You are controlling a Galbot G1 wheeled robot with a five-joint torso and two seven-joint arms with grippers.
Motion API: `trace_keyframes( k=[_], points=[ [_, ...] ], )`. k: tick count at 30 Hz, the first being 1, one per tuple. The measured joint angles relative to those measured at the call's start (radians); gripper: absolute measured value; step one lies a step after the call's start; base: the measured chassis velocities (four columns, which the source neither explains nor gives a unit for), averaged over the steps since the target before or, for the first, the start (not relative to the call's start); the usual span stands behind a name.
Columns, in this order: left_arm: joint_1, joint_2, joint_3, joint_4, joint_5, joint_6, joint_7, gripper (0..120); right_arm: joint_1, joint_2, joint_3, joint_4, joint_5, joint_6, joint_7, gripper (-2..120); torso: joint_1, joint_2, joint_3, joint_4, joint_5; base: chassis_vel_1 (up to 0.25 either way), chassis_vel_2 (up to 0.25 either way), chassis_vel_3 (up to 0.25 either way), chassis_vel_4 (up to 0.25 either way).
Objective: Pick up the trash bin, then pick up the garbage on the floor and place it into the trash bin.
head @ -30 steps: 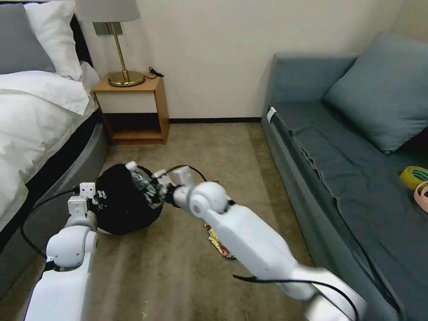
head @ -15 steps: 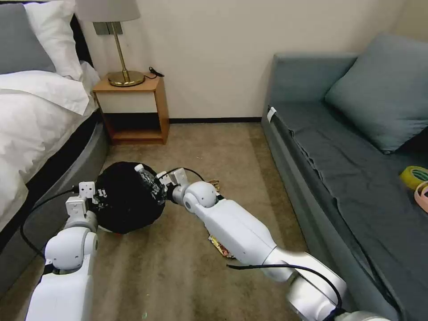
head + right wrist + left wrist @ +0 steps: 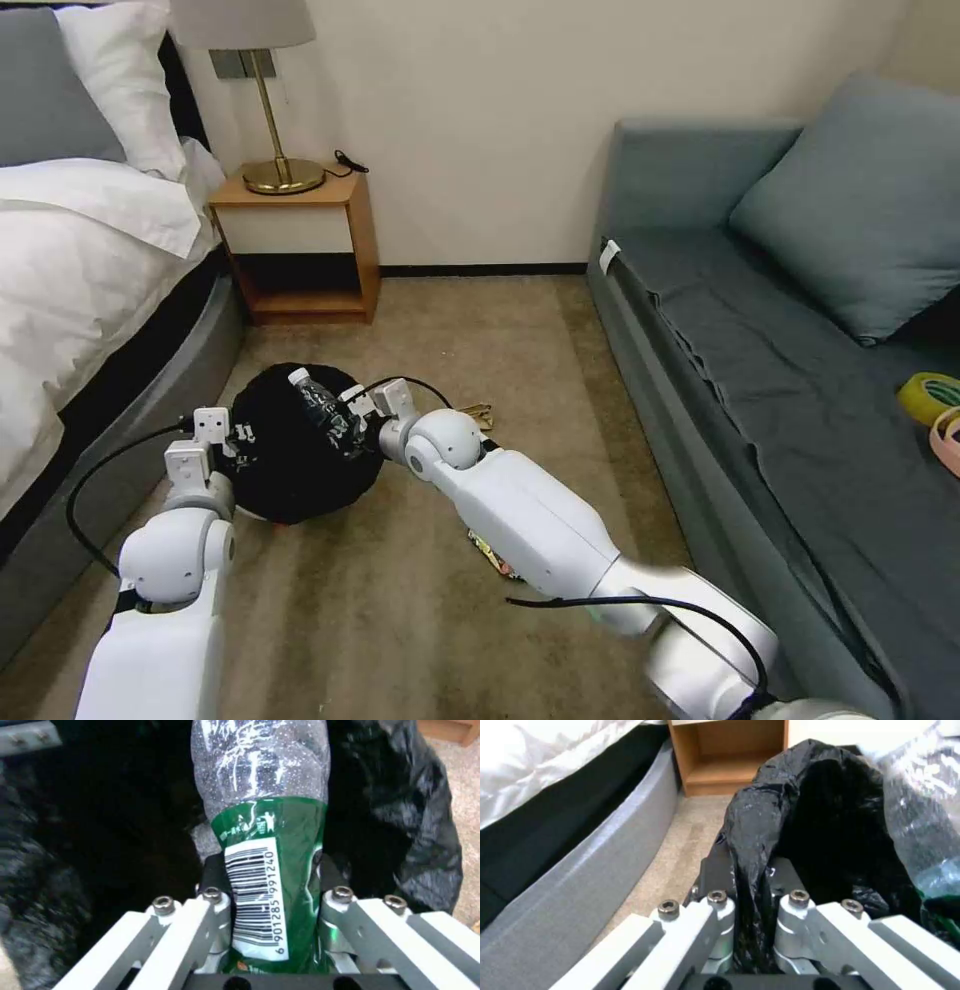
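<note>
The trash bin point(image 3: 300, 470), its black liner point(image 3: 800, 813) bulging over the rim, hangs low over the carpet beside the bed. My left gripper point(image 3: 232, 437) is shut on the liner at the rim point(image 3: 752, 885). A clear bottle with a green label point(image 3: 320, 402) lies tilted over the bin's opening, cap pointing away from my right gripper point(image 3: 362, 410), which is shut on its label end point(image 3: 270, 877). On the floor lie a colourful wrapper point(image 3: 492, 553), half hidden under my right arm, and a small tan scrap point(image 3: 478, 411).
The bed point(image 3: 90, 300) runs along the left and a grey sofa point(image 3: 780, 380) along the right, with tape rolls point(image 3: 932, 397) on its seat. A wooden nightstand point(image 3: 300, 240) with a lamp stands at the far wall. Open carpet lies between.
My right arm has lowered and reached further in, keeping the bottle over the bin's opening. The left gripper and the bin have shifted slightly to the right.
</note>
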Motion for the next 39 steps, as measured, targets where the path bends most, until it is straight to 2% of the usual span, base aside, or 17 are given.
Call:
trace_keyframes(
  k=[1, 3, 7, 10, 12, 14, 16, 18, 21, 27, 32, 35, 36, 39],
  points=[
    [-0.001, -0.002, 0.0, 0.0, 0.0, 0.001, 0.0, 5, -0.002, 0.0, 0.0, 0.007, 0.002, -0.001, 0.001, 30, 0.0, 0.0, 0.0, -0.0001, 0.0, 0.0, 0.0, 0.0, 0.0],
    [-0.001, -0.003, 0.001, 0.0, 0.0, 0.001, 0.0, 5, -0.004, 0.0, 0.0, 0.012, 0.003, -0.003, 0.001, 33, 0.0, 0.0, 0.0, 0.0, 0.0001, 0.0, 0.0, 0.0, 0.0],
    [-0.002, -0.008, 0.004, -0.001, -0.001, 0.003, 0.0, 5, -0.013, 0.0, 0.003, 0.022, 0.004, -0.004, 0.005, 51, 0.0, 0.0, 0.0, 0.0, 0.0, 0.0, 0.0, 0.0, 0.0],
    [-0.002, -0.009, 0.004, -0.001, -0.001, 0.003, 0.0, 5, -0.014, 0.0, 0.007, 0.023, 0.003, -0.004, 0.007, 57, 0.0, 0.0, 0.0, 0.0, 0.0, 0.0, 0.0, 0.0, 0.0],
    [-0.002, -0.011, 0.004, -0.001, -0.001, 0.003, 0.0, 5, -0.015, 0.0, 0.009, 0.025, 0.003, -0.005, 0.01, 68, 0.0, 0.0, 0.0, -0.0001, 0.0, 0.0, 0.0, 0.0, 0.0],
    [-0.002, -0.011, 0.004, -0.001, -0.001, 0.003, 0.0, 5, -0.015, 0.0, 0.009, 0.025, 0.003, -0.005, 0.01, 68, 0.0, 0.0, 0.0, -0.0001, 0.0, 0.0, 0.0, 0.0, 0.0],
    [-0.002, -0.011, 0.004, -0.001, -0.001, 0.003, 0.0, 5, -0.016, 0.0, 0.008, 0.029, 0.0, -0.006, 0.012, 83, 0.0, 0.0, 0.0, -0.0001, 0.0, 0.0, 0.0, 0.0, 0.0],
    [-0.002, -0.011, 0.003, -0.001, -0.001, 0.003, 0.001, 5, -0.017, 0.0, 0.008, 0.03, 0.0, -0.006, 0.012, 86, 0.0, 0.0, 0.0, -0.0001, 0.0, 0.0, 0.0, 0.0, 0.0],
    [-0.003, -0.009, 0.0, -0.001, -0.002, 0.003, 0.001, 5, -0.022, 0.0, 0.008, 0.032, -0.006, -0.006, 0.013, 99, 0.0, 0.0, 0.0, -0.0001, 0.0, 0.0, 0.0, 0.0, 0.0],
    [-0.006, -0.004, -0.008, 0.005, -0.005, 0.003, 0.001, 5, -0.03, 0.0, 0.017, 0.045, -0.018, -0.007, 0.014, 100, 0.0, 0.0, 0.0, -0.0001, 0.0, 0.0, 0.0, 0.0, 0.0],
    [-0.007, 0.012, -0.026, 0.013, -0.017, 0.001, 0.001, 5, -0.039, -0.005, 0.022, 0.107, -0.014, -0.03, 0.022, 100, 0.0, 0.0, 0.0, 0.0004, 0.0001, 0.0, 0.0, 0.0, 0.0],
    [-0.006, 0.025, -0.039, 0.015, -0.029, 0.0, 0.0, 5, -0.057, -0.112, 0.029, 0.139, -0.016, -0.052, 0.033, 100, 0.0, 0.0, 0.0, 0.0, 0.0001, 0.0, 0.0, 0.0, 0.0],
    [-0.006, 0.025, -0.039, 0.015, -0.029, 0.0, 0.0, 5, -0.057, -0.112, 0.029, 0.139, -0.016, -0.052, 0.033, 100, 0.0, 0.0, 0.0, 0.0, 0.0001, 0.0, 0.0, 0.0, 0.0],
    [-0.006, 0.028, -0.039, 0.013, -0.031, 0.0, 0.0, 5, -0.079, -0.197, 0.034, 0.162, -0.019, -0.053, 0.032, 100, 0.0, 0.0, 0.0, -0.0006, 0.0001, 0.0, 0.0, 0.0, 0.0]
  ],
)
